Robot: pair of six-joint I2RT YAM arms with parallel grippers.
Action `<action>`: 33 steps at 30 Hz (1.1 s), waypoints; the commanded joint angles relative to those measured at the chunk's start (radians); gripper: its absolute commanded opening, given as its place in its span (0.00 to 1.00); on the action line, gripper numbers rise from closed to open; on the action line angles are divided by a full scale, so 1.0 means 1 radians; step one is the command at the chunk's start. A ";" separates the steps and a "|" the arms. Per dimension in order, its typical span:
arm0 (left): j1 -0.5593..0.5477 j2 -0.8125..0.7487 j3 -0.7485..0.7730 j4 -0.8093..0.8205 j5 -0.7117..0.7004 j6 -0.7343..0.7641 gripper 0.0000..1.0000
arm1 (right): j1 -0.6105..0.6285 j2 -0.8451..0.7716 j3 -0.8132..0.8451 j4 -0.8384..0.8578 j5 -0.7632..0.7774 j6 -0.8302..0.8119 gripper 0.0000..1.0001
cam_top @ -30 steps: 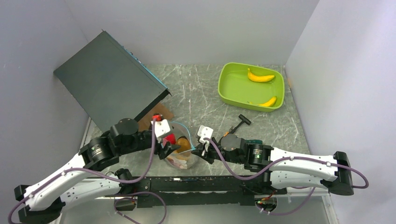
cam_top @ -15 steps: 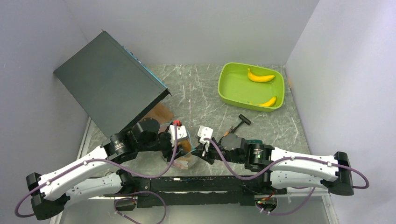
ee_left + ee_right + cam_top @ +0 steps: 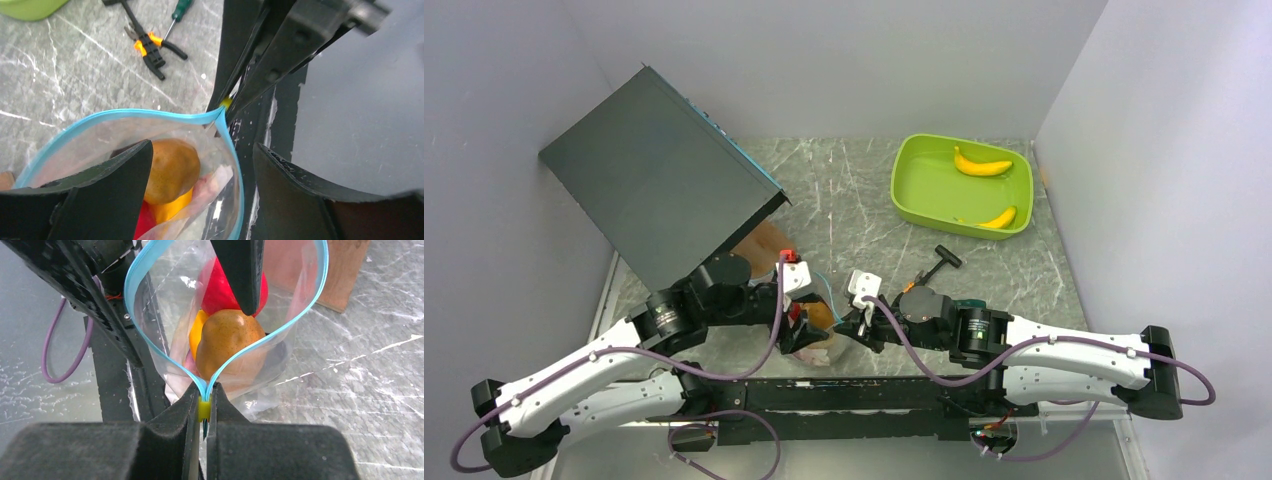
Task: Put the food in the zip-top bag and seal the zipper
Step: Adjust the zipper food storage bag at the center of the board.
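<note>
The right gripper (image 3: 205,409) is clenched on the right end of the blue-green zipper strip (image 3: 150,112), with the clear floppy zip-top bag (image 3: 165,300) gaping at the surface's near edge. The mouth opens leftward to the released left gripper (image 3: 202,160), which straddles the rim.

zip-top bag (image 3: 272,357): thin clear plastic film, glossy, creased, catching glare. zipper (image 3: 150,112) along the bag's rim: blue-green plastic strip, smooth, satin.

Inside the bag: brown pear (image 3: 227,340) has a speckled skin with low sheen; red piece (image 3: 215,295) and orange piece (image 3: 196,335) are smooth, shiny plastic.

Table (image 3: 375,365) under the bag: grey marble-look top with white veins, smooth, faint sheen (print or stone, can't tell).

Board (image 3: 345,275) just behind the bag: brown, matt, wood-like.

Tray (image 3: 909,190) well behind the bag: lime plastic, glossy.

Right gripper (image 3: 204,397) and left gripper (image 3: 202,150) at the bag's mouth: black fingers, matt, slightly grainy.
</note>
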 commanded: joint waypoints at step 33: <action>-0.004 -0.063 -0.136 0.254 -0.107 -0.237 0.05 | -0.109 -0.234 -0.285 0.448 -0.074 0.055 0.61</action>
